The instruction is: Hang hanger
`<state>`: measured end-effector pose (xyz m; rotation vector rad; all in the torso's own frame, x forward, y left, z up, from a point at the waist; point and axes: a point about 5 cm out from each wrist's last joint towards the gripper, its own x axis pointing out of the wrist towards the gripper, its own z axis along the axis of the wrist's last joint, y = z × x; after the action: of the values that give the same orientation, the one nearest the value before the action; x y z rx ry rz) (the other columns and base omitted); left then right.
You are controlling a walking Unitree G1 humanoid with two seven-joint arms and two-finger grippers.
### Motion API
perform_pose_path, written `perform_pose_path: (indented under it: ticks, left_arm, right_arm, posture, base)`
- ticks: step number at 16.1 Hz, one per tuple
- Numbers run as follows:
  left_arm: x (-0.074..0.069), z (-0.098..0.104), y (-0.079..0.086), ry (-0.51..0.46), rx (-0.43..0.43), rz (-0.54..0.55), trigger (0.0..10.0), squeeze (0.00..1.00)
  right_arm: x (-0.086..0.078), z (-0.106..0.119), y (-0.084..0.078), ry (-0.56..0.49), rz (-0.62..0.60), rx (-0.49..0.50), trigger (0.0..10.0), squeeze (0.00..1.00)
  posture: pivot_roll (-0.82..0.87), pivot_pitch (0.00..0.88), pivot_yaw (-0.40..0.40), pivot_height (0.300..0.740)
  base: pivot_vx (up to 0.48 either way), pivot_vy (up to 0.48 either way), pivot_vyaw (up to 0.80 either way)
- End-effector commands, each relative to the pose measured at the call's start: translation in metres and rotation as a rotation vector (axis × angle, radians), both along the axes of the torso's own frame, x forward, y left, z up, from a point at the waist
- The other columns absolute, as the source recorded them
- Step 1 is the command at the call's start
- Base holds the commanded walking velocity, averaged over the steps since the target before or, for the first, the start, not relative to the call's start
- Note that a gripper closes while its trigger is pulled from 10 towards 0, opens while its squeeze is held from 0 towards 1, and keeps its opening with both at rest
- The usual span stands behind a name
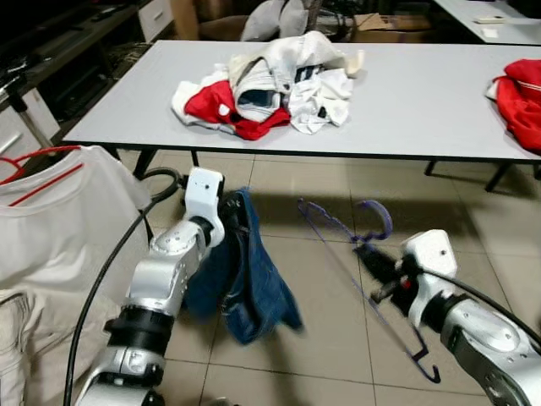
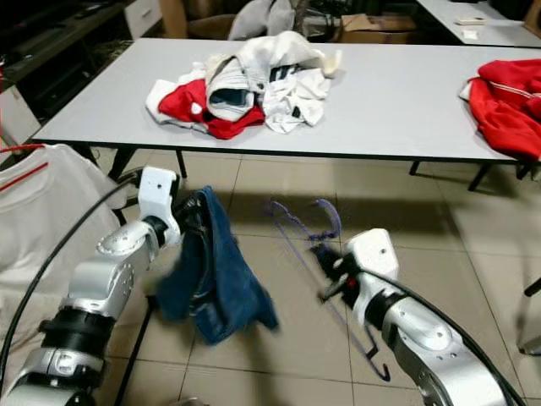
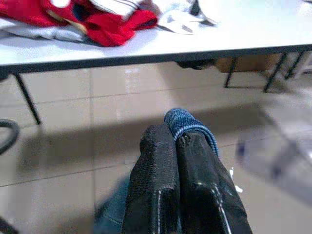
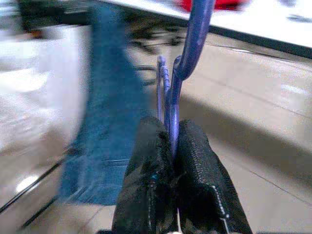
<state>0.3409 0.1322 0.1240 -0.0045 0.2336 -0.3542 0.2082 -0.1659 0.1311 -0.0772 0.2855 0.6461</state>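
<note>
At centre left of the frame, the left gripper (image 1: 226, 211) has its jaws pinching a blue denim garment (image 1: 249, 271) that hangs above the tiled floor (image 1: 330, 330). At lower right, the right gripper (image 1: 372, 254) jaws clamp the purple hanger (image 1: 338, 233) by its neck. Behind, a clothes pile (image 1: 270, 85) lies on the grey surface (image 1: 423, 101).

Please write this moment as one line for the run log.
left gripper: shut on jeans | right gripper: shut on purple hanger | jeans: not on hanger | table: clothes pile
</note>
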Motion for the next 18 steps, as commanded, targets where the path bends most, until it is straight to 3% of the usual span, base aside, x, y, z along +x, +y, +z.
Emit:
perform_pose_path:
  ticks: [1, 2, 3, 5, 7, 12, 18]
  left_arm:
    - [0.01, 0.021, -0.004, -0.08, -0.004, 0.009, 10.0, 0.0]
    - [0.014, 0.027, -0.007, -0.087, -0.042, -0.014, 4.2, 0.0]
    - [0.018, 0.029, -0.007, -0.066, -0.037, 0.008, 0.0, 0.0]
    - [0.028, 0.035, -0.009, -0.027, -0.029, 0.025, 0.0, 0.0]
    - [0.036, 0.043, -0.011, -0.014, -0.036, 0.041, 0.0, 0.0]
    - [0.043, 0.061, -0.022, -0.027, -0.013, 0.012, 0.0, 0.0]
    - [0.043, 0.065, -0.029, -0.019, -0.001, 0.02, 0.0, 0.0]
  right_arm:
    - [-0.002, 0.009, 0.001, -0.026, 0.058, 0.027, 10.0, 0.0]
    - [-0.002, 0.015, -0.006, -0.025, 0.067, 0.053, 10.0, 0.0]
    - [-0.005, 0.022, -0.01, -0.025, 0.116, 0.06, 10.0, 0.0]
    - [-0.017, 0.032, -0.015, 0.009, 0.228, 0.07, 10.0, 0.0]
    - [-0.02, 0.033, -0.017, 0.025, 0.261, 0.054, 10.0, 0.0]
    - [-0.001, 0.038, -0.01, -0.041, 0.155, 0.11, 10.0, 0.0]
    - [0.015, 0.03, 0.001, -0.028, 0.109, 0.133, 10.0, 0.0]
  posture:
    - [-0.13, 0.0, 0.046, 0.74]
    - [-0.13, 0.0, 0.051, 0.74]
    - [-0.13, 0.0, 0.057, 0.74]
    - [-0.14, 0.0, 0.081, 0.74]
    - [-0.15, 0.0, 0.099, 0.74]
    - [-0.14, 0.0, 0.113, 0.74]
    - [-0.13, 0.0, 0.109, 0.74]
  base:
    - [0.0, 0.0, 0.0]
    - [0.0, 0.0, 0.0]
    - [0.0, 0.0, 0.0]
    - [0.0, 0.0, 0.0]
    - [0.0, 0.0, 0.0]
    - [0.0, 0.0, 0.0]
    - [0.0, 0.0, 0.0]
